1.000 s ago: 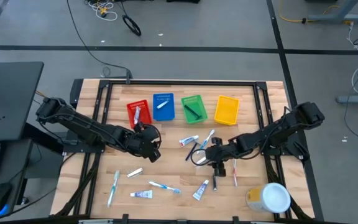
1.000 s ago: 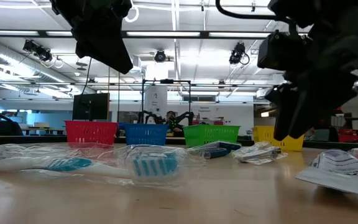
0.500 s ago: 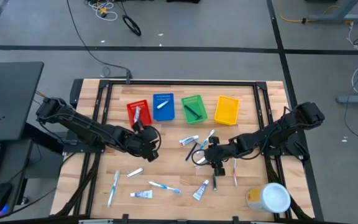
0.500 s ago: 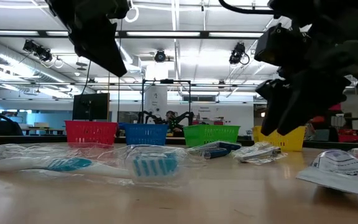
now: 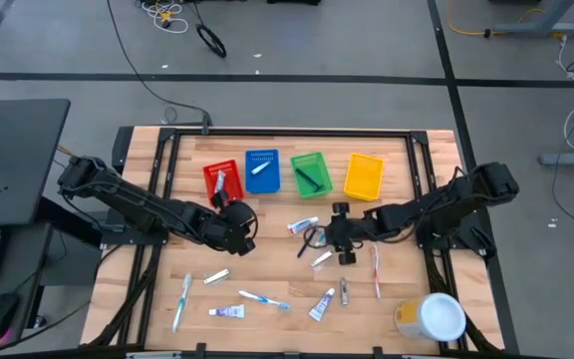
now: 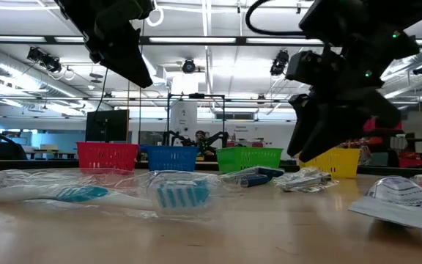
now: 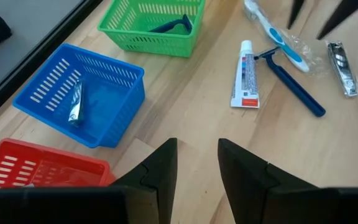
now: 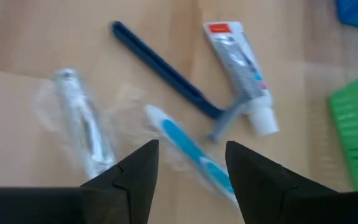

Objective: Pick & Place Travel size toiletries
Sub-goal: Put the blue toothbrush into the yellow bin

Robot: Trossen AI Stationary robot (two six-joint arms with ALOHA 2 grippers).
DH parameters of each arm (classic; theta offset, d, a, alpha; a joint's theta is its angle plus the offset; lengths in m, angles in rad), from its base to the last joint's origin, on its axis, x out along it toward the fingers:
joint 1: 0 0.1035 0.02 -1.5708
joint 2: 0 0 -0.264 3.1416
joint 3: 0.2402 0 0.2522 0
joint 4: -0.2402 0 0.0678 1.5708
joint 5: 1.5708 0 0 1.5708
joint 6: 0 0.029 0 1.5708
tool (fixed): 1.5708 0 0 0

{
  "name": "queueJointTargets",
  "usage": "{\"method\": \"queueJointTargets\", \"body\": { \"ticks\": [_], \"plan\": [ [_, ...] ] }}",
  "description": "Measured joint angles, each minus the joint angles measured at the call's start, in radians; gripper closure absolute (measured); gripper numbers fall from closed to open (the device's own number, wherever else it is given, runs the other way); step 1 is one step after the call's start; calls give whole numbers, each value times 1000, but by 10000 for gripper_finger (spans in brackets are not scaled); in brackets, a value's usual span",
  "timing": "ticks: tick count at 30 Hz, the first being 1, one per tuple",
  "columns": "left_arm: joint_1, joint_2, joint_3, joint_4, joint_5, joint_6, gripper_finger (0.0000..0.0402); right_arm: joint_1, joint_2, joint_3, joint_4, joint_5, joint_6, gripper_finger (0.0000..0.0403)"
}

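One blue razor [image 8: 166, 71] lies diagonally, head touching toothpaste tube [image 8: 240, 59].

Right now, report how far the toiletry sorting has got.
Done: the red bin, blue bin and green bin each hold an item; the yellow bin looks empty. In hand: nothing; the right gripper hangs open over the blue-and-white toothbrush. The left gripper waits empty. Left: about ten loose items.

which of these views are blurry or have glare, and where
Right wrist view: soft throughout, the blue razor and toothpaste tube smeared. Low view: the near wrapped toothbrush is out of focus, and bright ceiling lights leave both arms as dark silhouettes. Left wrist and high views: sharp, evenly lit.
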Motion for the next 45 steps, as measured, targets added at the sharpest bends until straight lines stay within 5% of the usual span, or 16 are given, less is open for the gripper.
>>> {"method": "queueJointTargets", "body": {
  "ticks": [9, 20, 25, 32, 38, 45],
  "plan": [
    [0, 0, 0, 0, 0, 6, 276, -103, 0, 0, -42, -107, -86, 206],
    [0, 0, 0, 4, -7, 0, 276, -162, 105, 4, -9, -110, -215, 208],
    [0, 0, 0, 4, -6, -1, 276, -179, 118, 5, -17, -153, -209, 257],
    [0, 0, 0, 3, -4, -2, 276, -199, 118, 4, -38, -231, -64, 372],
    [0, 0, 0, 3, -4, -2, 276, -189, 55, -1, -68, -228, 127, 386],
    [0, 0, 0, 3, -4, 4, 276, -165, -184, -2, -122, -232, 326, 396]
  ]
}}
